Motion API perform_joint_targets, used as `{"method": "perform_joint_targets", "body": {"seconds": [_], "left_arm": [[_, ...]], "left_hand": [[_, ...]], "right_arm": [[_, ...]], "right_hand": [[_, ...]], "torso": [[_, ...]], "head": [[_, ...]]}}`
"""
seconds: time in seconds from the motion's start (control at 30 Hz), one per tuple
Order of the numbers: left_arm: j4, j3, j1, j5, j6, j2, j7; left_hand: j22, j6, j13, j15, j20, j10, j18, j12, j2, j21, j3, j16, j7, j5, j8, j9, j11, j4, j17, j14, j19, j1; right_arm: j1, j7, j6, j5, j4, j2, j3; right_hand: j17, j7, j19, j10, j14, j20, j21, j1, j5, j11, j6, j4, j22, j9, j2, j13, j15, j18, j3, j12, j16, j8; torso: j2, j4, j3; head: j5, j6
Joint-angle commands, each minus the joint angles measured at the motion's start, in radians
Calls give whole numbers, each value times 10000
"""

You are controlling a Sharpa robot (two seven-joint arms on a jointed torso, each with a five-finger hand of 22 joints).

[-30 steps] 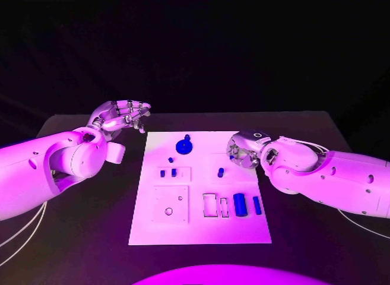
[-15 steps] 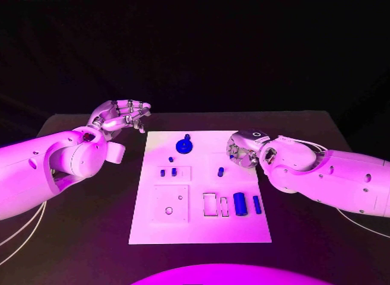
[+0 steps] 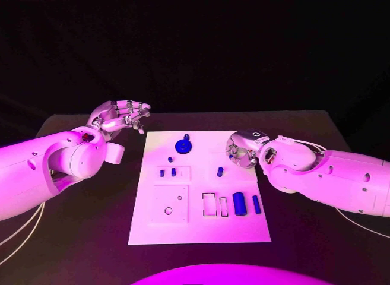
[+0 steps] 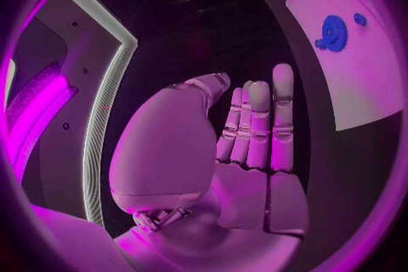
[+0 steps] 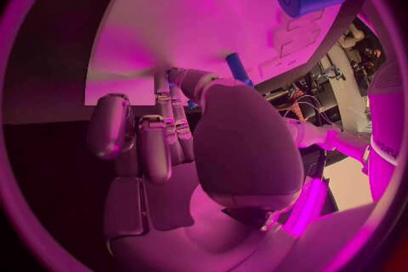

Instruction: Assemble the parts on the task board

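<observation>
Parts lie spread over the task board (image 3: 199, 225), the white plate at the middle of our desk (image 3: 75, 237): a round blue knob (image 3: 183, 146) near the board's far edge, small blue pegs (image 3: 167, 173) in a framed recess toward its left edge, a short blue pin (image 3: 219, 171) toward its right edge, and a thick blue cylinder (image 3: 239, 203) with a thinner blue rod (image 3: 256, 204) beside it nearer our edge. A blank square plate with an oval hole (image 3: 169, 205) sits toward the near left corner.

Our right hand (image 3: 243, 149) hovers over the board's far right corner, fingers closed on a small blue peg. Our left hand (image 3: 119, 117) waits off the board near the desk's far left corner, fingers partly curled and close together, palm bare, likely kept clear so the right arm has room.
</observation>
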Motion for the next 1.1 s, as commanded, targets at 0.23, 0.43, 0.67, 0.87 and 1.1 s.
{"method": "perform_joint_targets", "body": {"seconds": [0.23, 0.43, 0.67, 0.87, 1.1], "left_arm": [[40, 10, 13, -187, 17, -3, 57], [39, 10, 13, -194, 14, -8, 57], [14, 10, 13, -195, 13, -8, 19], [-30, 10, 13, -196, 8, -14, 5], [-57, 10, 13, -196, 12, -21, 0]], "left_hand": [[-29, -209, -49, 64, 47, -121, 148, -57, -3, -55, 21, -27, 38, -7, 35, -16, 32, -80, -30, -62, 36, 127], [-34, -236, -60, 70, 51, -131, 148, -55, 3, -61, 25, -26, 46, -4, 32, -19, 38, -86, -34, -64, 40, 136], [-48, -350, -97, 90, 66, -188, 147, -59, -4, -78, 23, -24, 79, 2, 11, -36, 68, -107, -50, -72, 52, 154], [-58, -430, -119, 106, 79, -223, 146, -55, -9, -90, 16, -21, 102, 1, -6, -51, 88, -108, -60, -78, 59, 148], [-62, -468, -130, 114, 85, -242, 146, -53, -10, -96, 13, -19, 112, 2, -15, -59, 97, -109, -65, -81, 61, 147]], "right_arm": [[-83, 13, -221, -5, 13, -35, -55], [-83, 44, -450, -16, 73, -82, -54], [-62, 74, -611, -12, 203, -210, -50], [-12, 107, -677, 28, 386, -356, -43], [96, 136, -714, 95, 691, -556, -32]], "right_hand": [[106, -42, 127, 210, 593, 6, 170, -191, -181, -5, -36, -259, 480, 195, 171, 30, -90, -220, 264, -186, 83, 136], [116, -42, 140, 224, 595, 5, 200, -216, -203, -6, -46, -284, 501, 215, 178, 30, -90, -226, 287, -207, 89, 144], [139, -43, 149, 243, 600, 4, 224, -238, -219, -8, -52, -319, 519, 240, 181, 31, -91, -231, 317, -229, 102, 155], [131, -43, 155, 251, 598, 4, 239, -248, -224, -9, -54, -334, 530, 250, 178, 32, -92, -234, 328, -238, 100, 159], [141, -43, 158, 256, 600, 4, 247, -257, -225, -9, -55, -345, 536, 258, 177, 32, -92, -235, 337, -246, 105, 163]], "torso": [[2, 2, 0], [1, -2, 2], [-5, -11, -4], [-2, -3, -5], [-4, -1, -14]], "head": [[-56, -12], [-40, -6], [-30, 11], [-35, 24], [-60, 53]]}}
